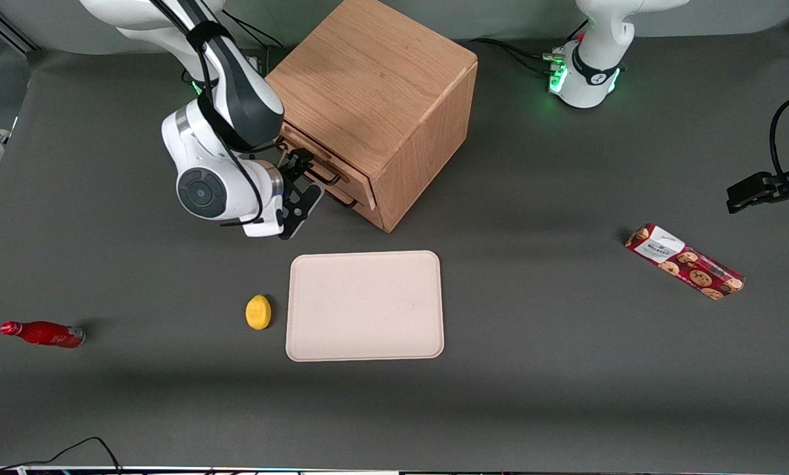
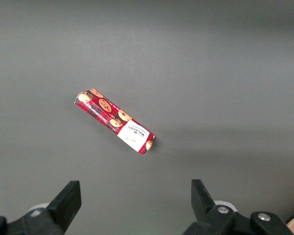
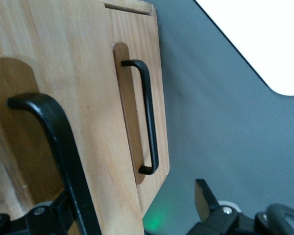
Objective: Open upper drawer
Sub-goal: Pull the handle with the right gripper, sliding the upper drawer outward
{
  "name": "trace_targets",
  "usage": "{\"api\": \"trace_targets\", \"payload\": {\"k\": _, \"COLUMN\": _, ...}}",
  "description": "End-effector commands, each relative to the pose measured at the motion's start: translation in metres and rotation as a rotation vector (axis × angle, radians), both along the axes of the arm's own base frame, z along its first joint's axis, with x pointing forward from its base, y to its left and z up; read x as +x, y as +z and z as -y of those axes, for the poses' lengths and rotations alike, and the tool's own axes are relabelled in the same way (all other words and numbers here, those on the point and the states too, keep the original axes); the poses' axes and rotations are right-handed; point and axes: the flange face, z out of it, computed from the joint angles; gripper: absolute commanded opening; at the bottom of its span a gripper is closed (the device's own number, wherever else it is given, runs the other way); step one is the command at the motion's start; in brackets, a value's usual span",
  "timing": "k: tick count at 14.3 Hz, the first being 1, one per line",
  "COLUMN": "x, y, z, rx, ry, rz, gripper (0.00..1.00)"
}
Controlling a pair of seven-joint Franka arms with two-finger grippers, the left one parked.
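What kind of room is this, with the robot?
Probably a robot lab: the gripper is at the upper drawer of a cabinet on a dark table, with cables.

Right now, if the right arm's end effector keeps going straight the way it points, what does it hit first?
Most likely the upper drawer. The end effector sits right in front of the cabinet, open, with the drawer's black handle between its fingers, so the wooden drawer front comes next. Depth is hard to judge.
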Motion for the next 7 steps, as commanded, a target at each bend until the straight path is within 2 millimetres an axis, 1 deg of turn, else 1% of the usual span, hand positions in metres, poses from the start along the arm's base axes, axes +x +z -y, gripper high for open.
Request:
{"api": "trace_targets", "payload": {"k": 1, "x": 0.011, "y": -0.010, "z": 0.006, "rx": 0.023, "ry": 0.016, "rz": 0.012, "gripper": 1.00}}
{"api": "trace_targets", "payload": {"k": 3, "x": 0.017, "y": -0.015, "z": 0.011, "rx": 0.037, "ry": 0.029, "rz": 0.013, "gripper": 1.00}}
{"api": "trace_targets", "payload": {"k": 7, "x": 0.029, "y": -0.010, "z": 0.025, "rx": 0.052, "ry": 0.016, "rz": 0.028, "gripper": 1.00}}
